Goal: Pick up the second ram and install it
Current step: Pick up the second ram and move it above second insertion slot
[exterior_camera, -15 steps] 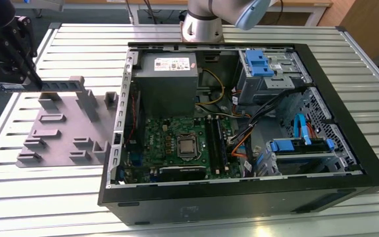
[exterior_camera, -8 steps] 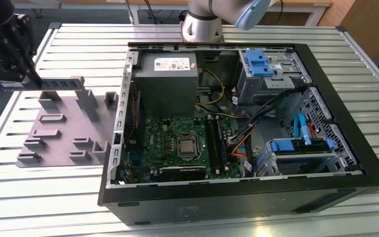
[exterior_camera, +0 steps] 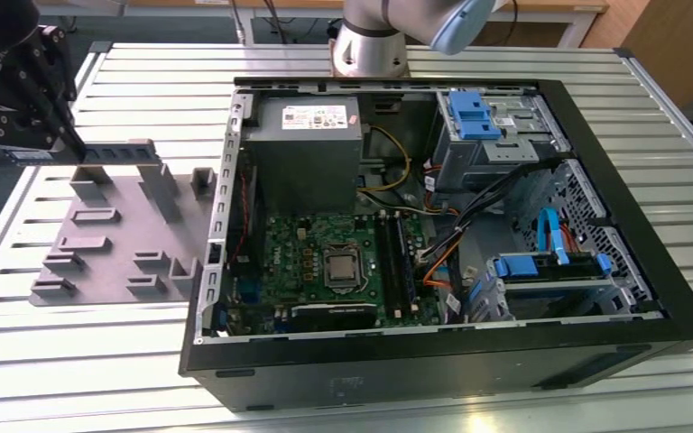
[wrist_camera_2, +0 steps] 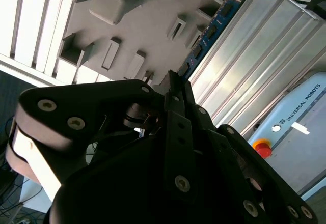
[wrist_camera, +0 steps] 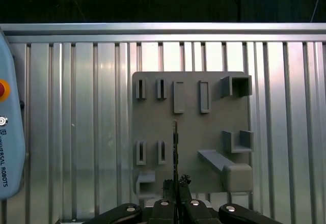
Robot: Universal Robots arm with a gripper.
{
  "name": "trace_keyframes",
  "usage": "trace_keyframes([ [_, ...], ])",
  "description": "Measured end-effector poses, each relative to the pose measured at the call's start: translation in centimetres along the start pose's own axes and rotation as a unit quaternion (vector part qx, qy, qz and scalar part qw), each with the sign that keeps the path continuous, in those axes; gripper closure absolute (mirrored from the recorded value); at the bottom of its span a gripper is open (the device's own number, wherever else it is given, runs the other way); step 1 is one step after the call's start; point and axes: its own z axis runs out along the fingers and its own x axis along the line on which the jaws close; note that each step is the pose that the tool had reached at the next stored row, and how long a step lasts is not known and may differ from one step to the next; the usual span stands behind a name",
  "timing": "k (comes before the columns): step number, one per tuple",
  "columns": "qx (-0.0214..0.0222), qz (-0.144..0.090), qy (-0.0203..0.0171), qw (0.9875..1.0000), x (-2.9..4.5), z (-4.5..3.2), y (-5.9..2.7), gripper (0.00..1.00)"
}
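Above the slatted table [exterior_camera: 82, 361], upper left, the gripper [exterior_camera: 68, 142] clamps the lifted second ram [exterior_camera: 118, 152]; installation on the motherboard [exterior_camera: 286, 253] is not yet done

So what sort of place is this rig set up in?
Probably a robotics lab cell for PC assembly: a slotted aluminium table, an open PC case on it beside a grey fixture block, and the arm's base beyond. The gripper holds the ram.

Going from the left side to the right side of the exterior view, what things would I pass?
Gripper holding the second ram → grey fixture block → green motherboard → blue drive bracket.
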Motion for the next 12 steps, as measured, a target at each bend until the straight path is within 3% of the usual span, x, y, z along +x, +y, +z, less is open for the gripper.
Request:
trace_keyframes([
  [12,0.0000,0.000,0.0000,1.0000,-0.06,-0.05,-1.62,0.86],
])
